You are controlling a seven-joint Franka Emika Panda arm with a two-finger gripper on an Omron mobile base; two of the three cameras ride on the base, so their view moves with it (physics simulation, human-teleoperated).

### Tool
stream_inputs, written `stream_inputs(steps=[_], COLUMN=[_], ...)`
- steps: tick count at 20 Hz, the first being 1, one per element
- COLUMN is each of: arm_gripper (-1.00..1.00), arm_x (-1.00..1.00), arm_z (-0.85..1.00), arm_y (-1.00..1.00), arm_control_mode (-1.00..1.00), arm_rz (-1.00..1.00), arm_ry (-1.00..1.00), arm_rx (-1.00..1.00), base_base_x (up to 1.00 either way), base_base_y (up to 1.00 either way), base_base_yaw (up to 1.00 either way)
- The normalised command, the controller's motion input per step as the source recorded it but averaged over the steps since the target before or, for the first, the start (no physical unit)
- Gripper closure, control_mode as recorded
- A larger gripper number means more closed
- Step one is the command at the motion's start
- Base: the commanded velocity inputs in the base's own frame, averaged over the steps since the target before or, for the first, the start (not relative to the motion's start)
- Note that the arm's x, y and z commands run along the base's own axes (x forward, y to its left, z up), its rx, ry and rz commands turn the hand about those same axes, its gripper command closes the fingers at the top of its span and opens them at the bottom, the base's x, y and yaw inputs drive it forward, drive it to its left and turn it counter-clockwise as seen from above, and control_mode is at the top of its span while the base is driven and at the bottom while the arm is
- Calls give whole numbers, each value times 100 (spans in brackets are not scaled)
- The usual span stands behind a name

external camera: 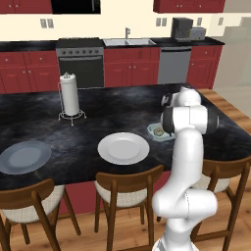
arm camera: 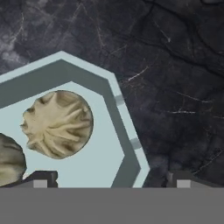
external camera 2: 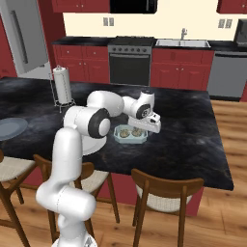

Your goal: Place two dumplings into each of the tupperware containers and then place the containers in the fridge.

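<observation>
Two dumplings (arm camera: pixel 57 124) resting inside pale blue-green tupperware container (external camera 2: pixel 129 135) on dark island counter (external camera 2: pixel 193 125), as the task wants. Gripper (external camera 2: pixel 153 126) just above its rim, spread wide, holding nothing, apparently after the drop.

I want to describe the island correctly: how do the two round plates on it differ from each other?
The grey plate is darker, while the white plate is bright and pale. The grey plate lies at the far left edge of the counter; the white plate lies nearer the middle, closer to the blue-green container. In the left base view the grey plate is cut by the picture edge, the white plate is whole. Both are round, flat and bare.
</observation>
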Motion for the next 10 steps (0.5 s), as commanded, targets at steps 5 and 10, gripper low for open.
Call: stream_inputs(steps=[5, 10], arm_gripper=[-100, -100], arm_x=[-3, 0], arm_z=[-9, -20], arm_y=[-19, -3], arm_control_mode=[-100, -100], arm_rz=[-9, -5], arm_ry=[0, 0], arm_rx=[0, 0], base_base_x=[0, 0], base_base_y=[0, 0], base_base_yaw=[0, 0])
